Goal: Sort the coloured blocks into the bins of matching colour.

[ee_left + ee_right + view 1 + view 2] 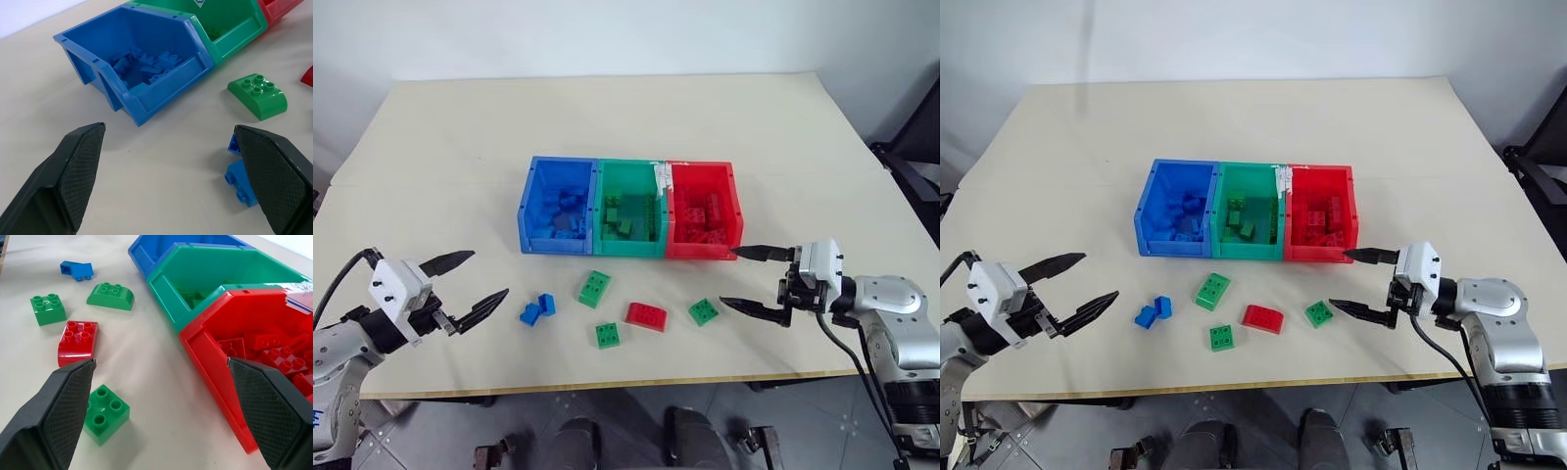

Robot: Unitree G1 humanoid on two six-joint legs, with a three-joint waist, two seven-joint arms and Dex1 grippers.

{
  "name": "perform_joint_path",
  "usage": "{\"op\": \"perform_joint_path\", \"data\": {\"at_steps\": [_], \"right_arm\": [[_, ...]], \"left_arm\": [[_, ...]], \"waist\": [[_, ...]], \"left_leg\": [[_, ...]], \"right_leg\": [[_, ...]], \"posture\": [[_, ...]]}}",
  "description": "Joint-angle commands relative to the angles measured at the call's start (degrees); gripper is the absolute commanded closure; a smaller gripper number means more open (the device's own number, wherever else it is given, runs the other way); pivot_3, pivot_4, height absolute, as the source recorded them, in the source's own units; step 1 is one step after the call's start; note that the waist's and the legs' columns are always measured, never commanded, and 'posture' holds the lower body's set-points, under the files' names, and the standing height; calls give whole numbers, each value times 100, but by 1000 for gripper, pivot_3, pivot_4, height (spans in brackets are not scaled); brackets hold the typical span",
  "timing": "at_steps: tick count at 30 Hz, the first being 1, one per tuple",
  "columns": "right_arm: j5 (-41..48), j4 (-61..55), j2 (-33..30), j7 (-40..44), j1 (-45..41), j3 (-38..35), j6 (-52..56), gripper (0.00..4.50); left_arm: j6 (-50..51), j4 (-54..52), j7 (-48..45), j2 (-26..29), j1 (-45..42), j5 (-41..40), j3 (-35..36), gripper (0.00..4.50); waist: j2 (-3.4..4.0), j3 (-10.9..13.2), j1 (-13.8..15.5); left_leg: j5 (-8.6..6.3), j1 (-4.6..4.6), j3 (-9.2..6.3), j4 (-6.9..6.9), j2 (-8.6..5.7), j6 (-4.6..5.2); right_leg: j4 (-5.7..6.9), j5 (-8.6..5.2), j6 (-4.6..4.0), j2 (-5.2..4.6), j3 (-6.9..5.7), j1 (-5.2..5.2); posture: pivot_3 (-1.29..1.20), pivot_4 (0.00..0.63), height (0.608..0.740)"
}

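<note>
Three joined bins stand mid-table: blue bin, green bin and red bin, each holding blocks of its own colour. Loose on the table in front of them lie two touching blue blocks, a rounded green block, a square green block, a red block and another green block. My left gripper hovers open just left of the blue blocks, empty. My right gripper is open and empty, right of the green block and by the red bin's front corner.
The table's front edge runs close below the loose blocks. Bare tabletop stretches behind and beside the bins. A dark chair stands off the table's right side.
</note>
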Motion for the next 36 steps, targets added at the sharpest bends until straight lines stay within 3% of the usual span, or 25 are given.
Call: {"op": "perform_joint_path", "data": {"at_steps": [1,6,10,14,22,31,36], "right_arm": [[13,-170,41,-56,37,-65,-129,0],[61,-160,-339,71,563,-537,-180,0],[-29,176,-735,327,1013,-900,-486,0],[-165,481,-973,706,1074,-801,-817,0],[-546,822,-761,1380,-179,463,-681,0],[-1218,2543,45,2025,-1894,1861,-1310,0],[-1086,2784,32,2025,-2073,2273,-1544,1225]], "left_arm": [[-92,-49,-12,55,-23,29,55,22],[344,-583,-322,24,-47,-508,-362,22],[374,-1031,-591,23,-157,-400,-1102,22],[447,-1244,-649,-134,-469,-384,-1786,22],[527,-1156,-1115,139,-184,-522,-1785,22],[364,-1247,-1303,266,522,-580,-1176,22],[266,-1277,-1171,194,552,-534,-1127,0]], "waist": [[0,0,1],[0,0,90],[1,0,171],[1,0,161],[6,2,-7],[10,4,8],[10,4,48]], "left_leg": [[0,0,0,0,0,0],[-1,-1,-2,0,1,2],[-8,-1,3,8,-3,15],[-9,10,22,10,-10,17],[-7,19,63,17,17,0],[-7,6,43,17,15,-1],[-8,0,10,18,4,1]], "right_leg": [[0,0,0,0,0,0],[0,0,0,-2,-1,2],[-1,1,1,-15,0,6],[-12,4,7,-7,-3,22],[-8,3,6,22,2,20],[-6,2,3,18,0,7],[-7,2,2,9,-2,7]], "posture": [[0,150,740],[0,150,740],[0,150,740],[0,150,740],[0,150,740],[0,150,740],[0,150,740]]}}
